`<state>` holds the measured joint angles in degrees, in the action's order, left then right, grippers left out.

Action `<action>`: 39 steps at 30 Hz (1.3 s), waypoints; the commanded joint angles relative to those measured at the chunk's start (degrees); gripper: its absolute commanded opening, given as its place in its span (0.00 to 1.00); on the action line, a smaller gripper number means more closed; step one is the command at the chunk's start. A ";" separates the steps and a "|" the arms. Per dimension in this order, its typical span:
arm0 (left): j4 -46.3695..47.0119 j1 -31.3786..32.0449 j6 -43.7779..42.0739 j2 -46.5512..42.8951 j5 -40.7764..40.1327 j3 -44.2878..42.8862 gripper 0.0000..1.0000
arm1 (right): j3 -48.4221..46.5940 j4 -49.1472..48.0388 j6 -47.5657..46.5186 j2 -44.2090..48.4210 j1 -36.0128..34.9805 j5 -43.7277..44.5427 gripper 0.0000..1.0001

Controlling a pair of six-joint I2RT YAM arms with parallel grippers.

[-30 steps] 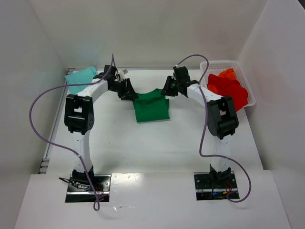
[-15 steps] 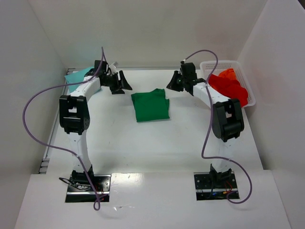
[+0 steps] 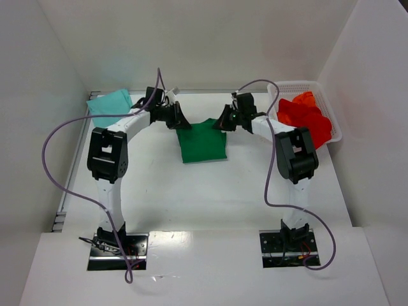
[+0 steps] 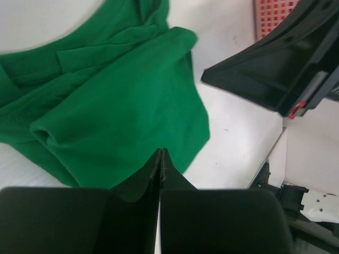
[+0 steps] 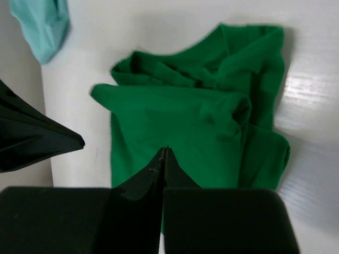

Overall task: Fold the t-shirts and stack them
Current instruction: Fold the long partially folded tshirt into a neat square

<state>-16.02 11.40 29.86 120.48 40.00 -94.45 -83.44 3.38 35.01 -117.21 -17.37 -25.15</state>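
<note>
White panels close in a white counter point(image 3: 210, 191) on three sides. The dark green t-shirt point(image 3: 203, 143) lies in the far middle of it, already gathered into a rough rectangle, its far edge rumpled and layered. The left arm point(image 3: 127, 121) and the right arm point(image 3: 271, 127) reach in from either side, so their jaws sit at the shirt's two far corners. In both wrist views the jaws are pressed together to a thin seam. No cloth shows between them, though the very tips lie over the green and I cannot rule out a nipped fold.

The tee looks light, limp and a little clingy. It would likely sag and slide out of shape if lifted by one point, so the two far corners, or the doubled edge, seem the safest places to pinch.

A pale teal t-shirt point(image 3: 108, 105) sits folded in the far left corner, well apart. The red t-shirts point(image 3: 306, 118) are heaped in the white mesh basket point(image 3: 290, 85) at far right. The purple cables point(image 3: 51, 146) loop wide of the cloth; only the left gripper is between the green tee and the teal one.
</note>
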 commanded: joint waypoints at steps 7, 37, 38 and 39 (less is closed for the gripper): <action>2.84 -0.50 1.17 10.11 -2.29 -5.93 0.00 | -7.93 1.73 -1.34 -9.76 -0.82 -0.82 0.00; -0.81 -3.93 1.78 21.99 -6.34 -20.11 0.12 | -27.02 7.43 -3.54 -22.88 3.04 3.79 0.02; -1.29 -3.93 1.78 22.05 -6.39 -20.59 0.12 | -27.82 7.43 -3.54 -22.93 3.04 3.80 0.03; -1.29 -3.97 1.78 22.60 -6.86 -20.65 0.12 | -27.90 7.43 -3.54 -23.41 3.04 3.80 0.04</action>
<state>-16.91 7.60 31.88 141.30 34.94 -112.87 -108.11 10.42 32.88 -139.31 -15.39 -23.64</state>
